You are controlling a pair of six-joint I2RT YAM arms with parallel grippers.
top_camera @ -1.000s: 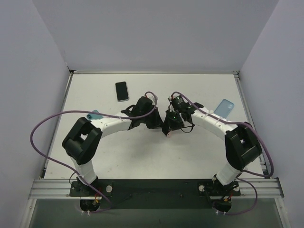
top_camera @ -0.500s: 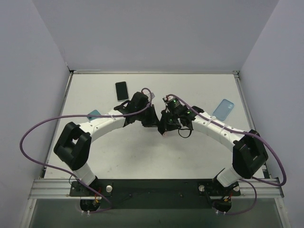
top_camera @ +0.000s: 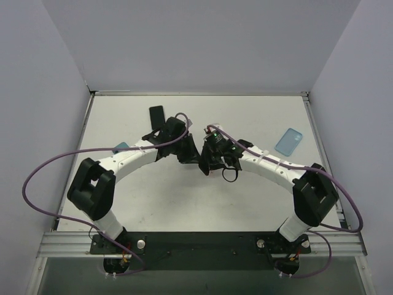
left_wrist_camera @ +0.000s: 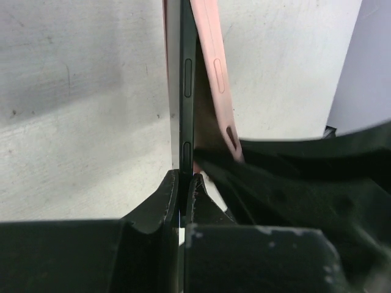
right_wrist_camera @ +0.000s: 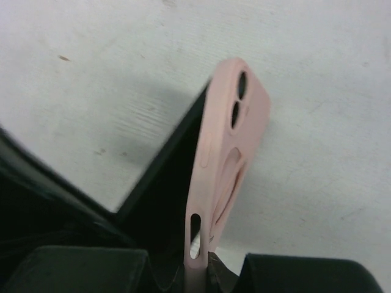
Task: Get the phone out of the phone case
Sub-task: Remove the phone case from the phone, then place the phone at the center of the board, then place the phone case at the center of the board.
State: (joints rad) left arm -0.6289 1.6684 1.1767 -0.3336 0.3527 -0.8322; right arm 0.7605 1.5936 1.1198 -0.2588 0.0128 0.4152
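Pinching the dark phone [left_wrist_camera: 188, 91] by its thin edge, the left gripper [left_wrist_camera: 185, 180] is closed tight. Beside it, the right gripper [right_wrist_camera: 197, 268] clamps the pink case [right_wrist_camera: 235, 140], which splays off the phone but still meets it at the camera end. Both wrists have swung leftward together, so extraction seems unfinished. Beyond the pink case lies a spare black phone [top_camera: 156, 113].

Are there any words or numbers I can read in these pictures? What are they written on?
None: no word, number or logo can be read anywhere.
The pink silicone phone case is plain, with only cut-out holes and a loop on its back.
The black phone shows side buttons but no print.
The second black phone and the light blue phone case are too small in the top view to show any writing.
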